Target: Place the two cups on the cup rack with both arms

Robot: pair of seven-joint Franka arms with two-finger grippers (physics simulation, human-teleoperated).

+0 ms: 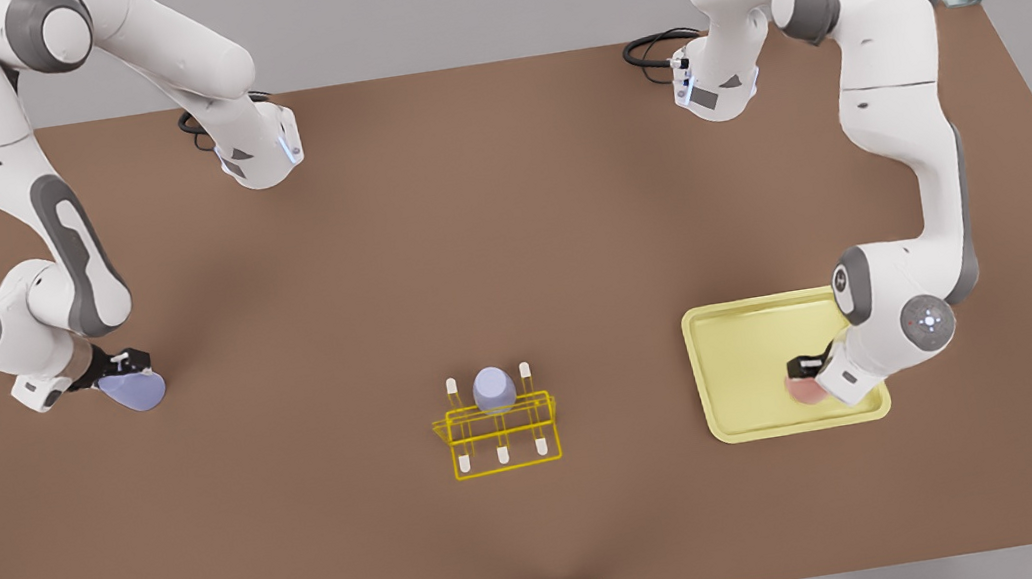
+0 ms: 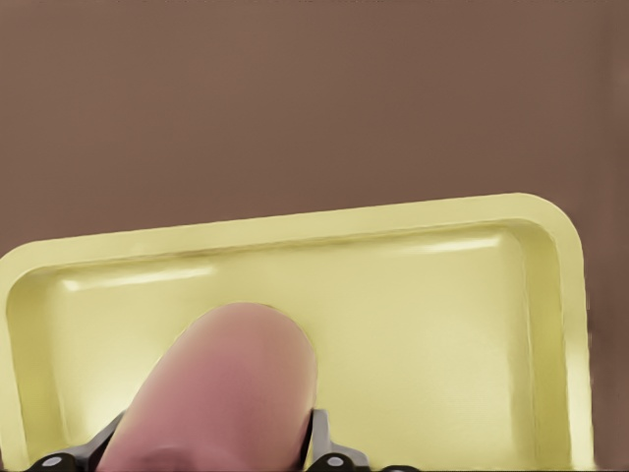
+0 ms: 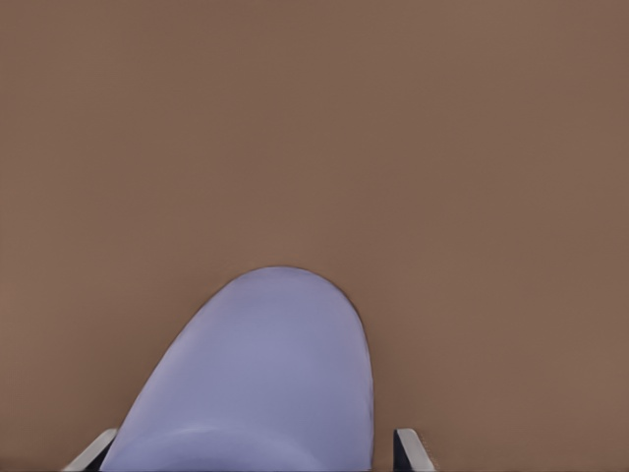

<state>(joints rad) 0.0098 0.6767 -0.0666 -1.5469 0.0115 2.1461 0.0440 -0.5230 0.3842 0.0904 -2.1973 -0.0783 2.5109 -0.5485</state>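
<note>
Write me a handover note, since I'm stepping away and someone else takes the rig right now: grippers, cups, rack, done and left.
Left gripper: shut on the pink cup, over the pale yellow tray at the front view's right.
Right gripper: open around a lavender cup, above the bare table at the front view's left.
Cup rack: mid-table, with another lavender cup already on a back peg.
Done: pink cup gripped.
Left: grip the lavender cup, carry each cup to the rack and set it on a free peg.
</note>
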